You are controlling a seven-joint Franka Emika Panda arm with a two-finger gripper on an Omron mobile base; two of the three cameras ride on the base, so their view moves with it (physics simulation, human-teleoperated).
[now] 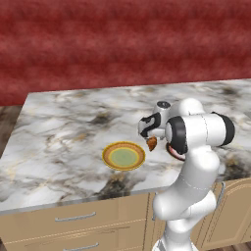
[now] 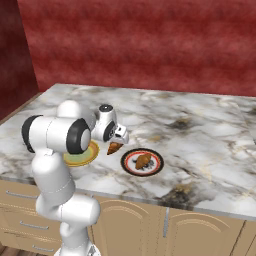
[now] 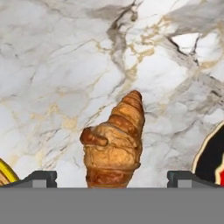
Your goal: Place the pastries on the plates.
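My gripper (image 1: 151,140) (image 2: 116,144) (image 3: 112,178) hangs above the marble counter, open above a golden-brown pastry (image 1: 152,143) (image 2: 114,148) (image 3: 114,144) whose tapered end points away from the hand. It sits between the two plates. The yellow-rimmed green plate (image 1: 108,153) (image 2: 93,153) lies to its left, with a sliver of it (image 3: 6,174) at the hand view's lower left. To its right lies the red-rimmed plate with black markings (image 2: 127,161) (image 1: 172,151) (image 3: 209,158), mostly hidden by my arm in the left base view. The second pastry (image 2: 143,160) rests on this plate.
The marble counter (image 1: 63,122) (image 2: 200,130) stretches wide around the plates, with its front edge just below them. Wooden drawers and cabinet doors (image 1: 78,220) run under it. A red wall (image 1: 122,39) stands behind it.
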